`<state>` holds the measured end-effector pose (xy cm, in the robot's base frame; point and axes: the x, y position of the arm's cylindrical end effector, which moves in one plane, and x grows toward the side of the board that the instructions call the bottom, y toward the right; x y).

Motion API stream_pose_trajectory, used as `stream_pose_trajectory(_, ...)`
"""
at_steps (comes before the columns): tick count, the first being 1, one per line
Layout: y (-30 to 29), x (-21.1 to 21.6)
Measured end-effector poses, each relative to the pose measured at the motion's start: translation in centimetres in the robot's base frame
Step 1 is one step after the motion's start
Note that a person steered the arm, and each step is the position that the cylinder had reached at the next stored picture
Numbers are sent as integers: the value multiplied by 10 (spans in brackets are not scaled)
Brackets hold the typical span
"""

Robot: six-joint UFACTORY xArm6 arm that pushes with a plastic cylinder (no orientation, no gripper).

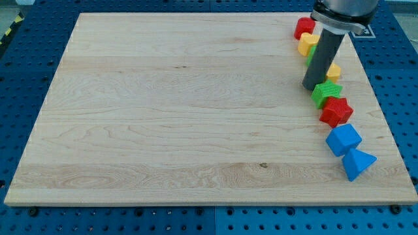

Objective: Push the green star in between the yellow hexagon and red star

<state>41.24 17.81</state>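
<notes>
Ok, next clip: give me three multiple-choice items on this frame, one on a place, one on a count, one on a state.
1. Where is the rod's tip relative to the green star block?
A. at its upper-left edge
B. far below it
C. on its right

2. How many blue blocks are on the wooden board?
A. one
B. two
C. four

3. The red star block and the green star are:
A. far apart
B. stacked
C. touching

Answers: 1 A, the tip meets the star's upper-left edge. 2 B, a blue block and another blue block sit at the view's lower right. 3 C, no gap shows between them.
</notes>
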Motion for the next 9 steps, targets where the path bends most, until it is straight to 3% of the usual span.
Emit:
stream_pose_trajectory(4,-33,26)
stream_pose_trajectory(9,5,29)
